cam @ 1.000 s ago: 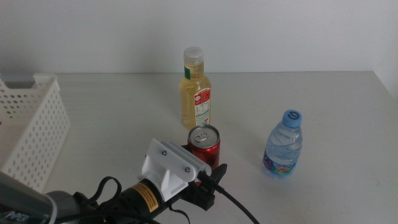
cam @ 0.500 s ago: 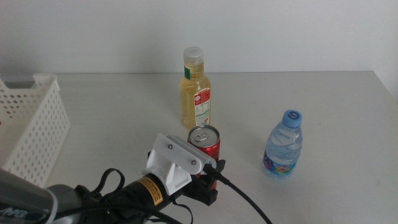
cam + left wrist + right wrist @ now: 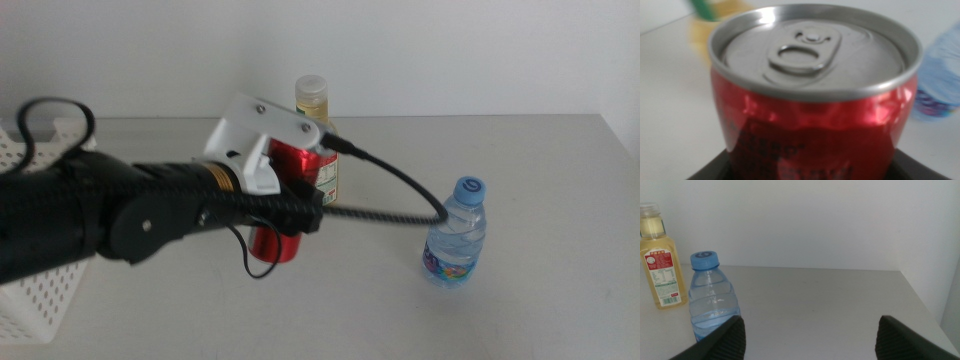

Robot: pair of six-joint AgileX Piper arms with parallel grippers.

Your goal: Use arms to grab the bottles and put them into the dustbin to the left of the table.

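With the left claw [image 3: 290, 215] clamped on the upright red can [image 3: 812, 105], the white perforated dustbin [image 3: 40, 300] lies leftward, nearest that arm.

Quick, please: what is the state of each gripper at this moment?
Left gripper: shut on the red can, lifted off the table.
Right gripper: open, holding nothing, waiting near the water bottle.

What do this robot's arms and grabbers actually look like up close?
The left arm is thick and black, with a gold-yellow band near the wrist. A white angular housing with small screws sits on top, and a black braided cable loops out from it. The right gripper shows only as two dark, matte, rounded jaws set wide apart.
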